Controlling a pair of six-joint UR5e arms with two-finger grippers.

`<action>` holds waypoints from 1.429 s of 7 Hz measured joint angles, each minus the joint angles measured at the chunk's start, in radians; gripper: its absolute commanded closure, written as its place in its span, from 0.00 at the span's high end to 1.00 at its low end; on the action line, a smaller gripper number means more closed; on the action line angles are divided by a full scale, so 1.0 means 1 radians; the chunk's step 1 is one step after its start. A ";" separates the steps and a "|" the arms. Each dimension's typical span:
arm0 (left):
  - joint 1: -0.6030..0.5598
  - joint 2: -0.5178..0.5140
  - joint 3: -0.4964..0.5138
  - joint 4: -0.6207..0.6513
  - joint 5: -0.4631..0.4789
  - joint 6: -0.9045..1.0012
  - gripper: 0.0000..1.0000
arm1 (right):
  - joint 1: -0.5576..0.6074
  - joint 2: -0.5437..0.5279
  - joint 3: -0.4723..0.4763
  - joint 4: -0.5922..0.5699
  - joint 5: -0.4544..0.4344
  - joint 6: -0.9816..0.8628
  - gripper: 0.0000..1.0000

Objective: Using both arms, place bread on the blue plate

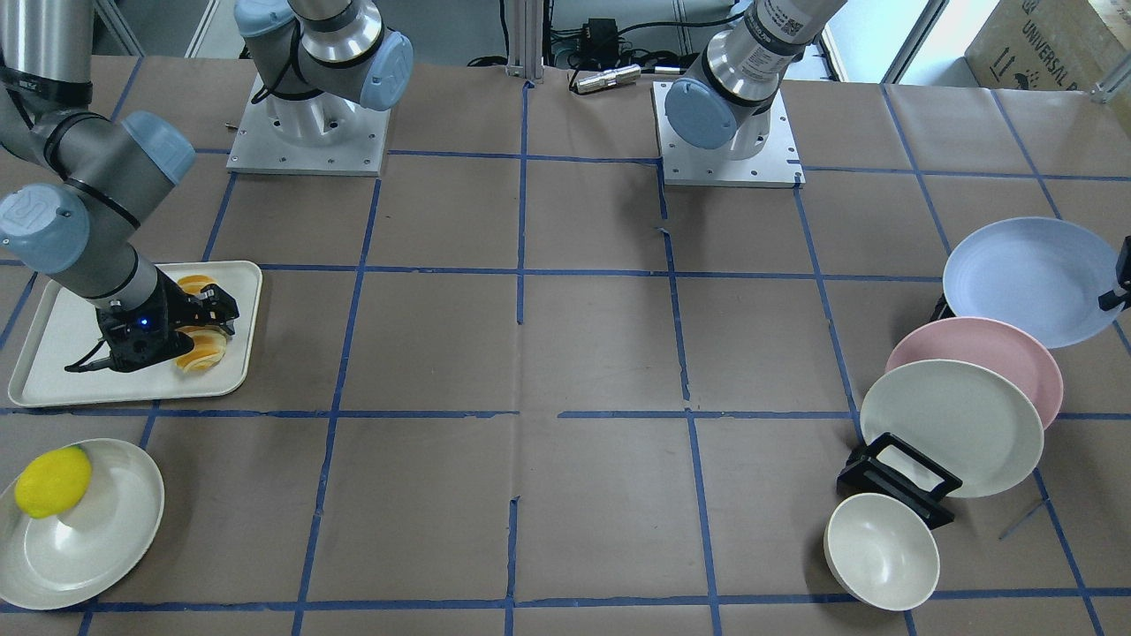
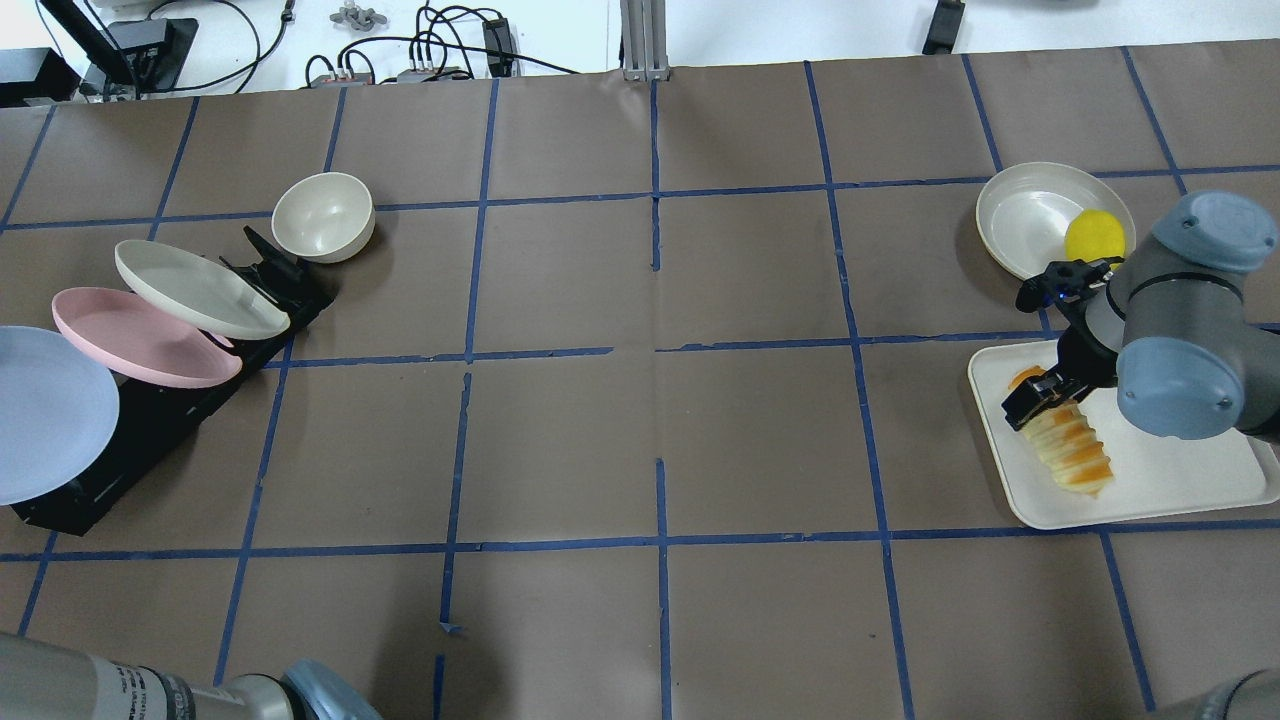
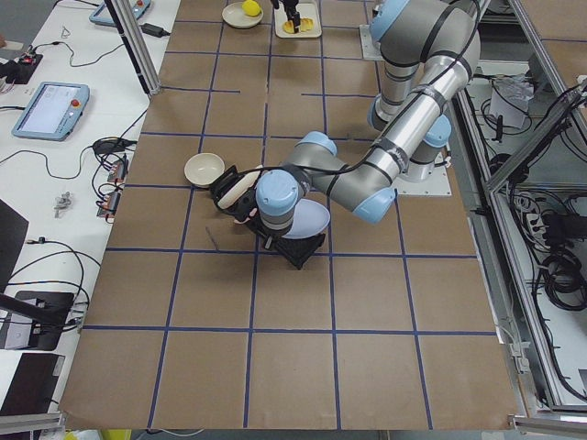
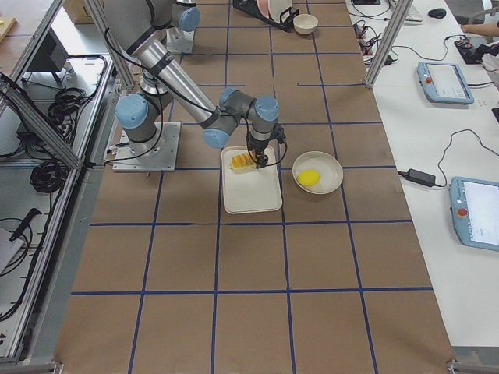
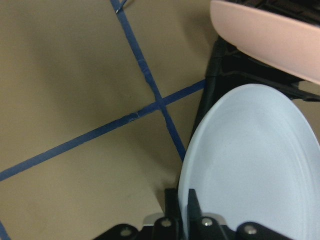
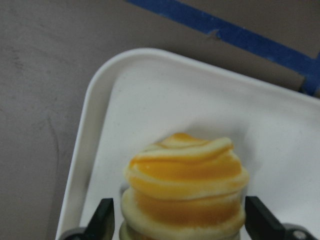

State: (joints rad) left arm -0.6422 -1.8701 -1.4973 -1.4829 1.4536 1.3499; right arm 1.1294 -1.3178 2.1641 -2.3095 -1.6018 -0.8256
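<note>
The bread lies on a white tray; it also shows in the overhead view and the right wrist view. My right gripper is low over it and open, one finger on each side of the loaf. The blue plate leans in a black rack at the far end of the table. My left gripper is shut on its rim; in the front view only the gripper's tip shows at the frame edge.
A pink plate and a cream plate lean in the same rack beside the blue one. A cream bowl stands by the rack. A yellow lemon-like fruit sits on a cream plate near the tray.
</note>
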 measured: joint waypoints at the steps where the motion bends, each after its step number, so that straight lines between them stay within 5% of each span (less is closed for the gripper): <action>1: 0.001 0.067 -0.005 -0.069 0.001 -0.001 0.00 | 0.000 -0.003 0.018 -0.002 -0.001 0.001 0.66; 2: 0.001 0.126 -0.019 -0.117 0.001 -0.011 0.00 | 0.000 -0.005 0.029 -0.007 -0.003 0.002 0.20; 3: -0.003 0.167 -0.040 -0.145 0.000 -0.042 0.00 | 0.000 -0.006 0.033 -0.010 -0.007 0.003 0.06; 5: -0.091 0.200 -0.092 -0.162 -0.008 -0.192 0.00 | 0.000 -0.008 0.034 -0.012 -0.015 0.006 0.05; 8: -0.448 0.218 -0.149 -0.146 -0.031 -0.615 0.00 | 0.000 -0.060 0.013 0.022 -0.020 0.014 0.06; 10: -0.659 0.201 -0.170 -0.090 -0.145 -0.936 0.00 | 0.002 -0.128 -0.066 0.113 -0.032 0.051 0.06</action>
State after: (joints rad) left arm -1.3012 -1.6696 -1.6676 -1.5728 1.3089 0.4139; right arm 1.1317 -1.4454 2.0982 -2.1963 -1.6335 -0.7747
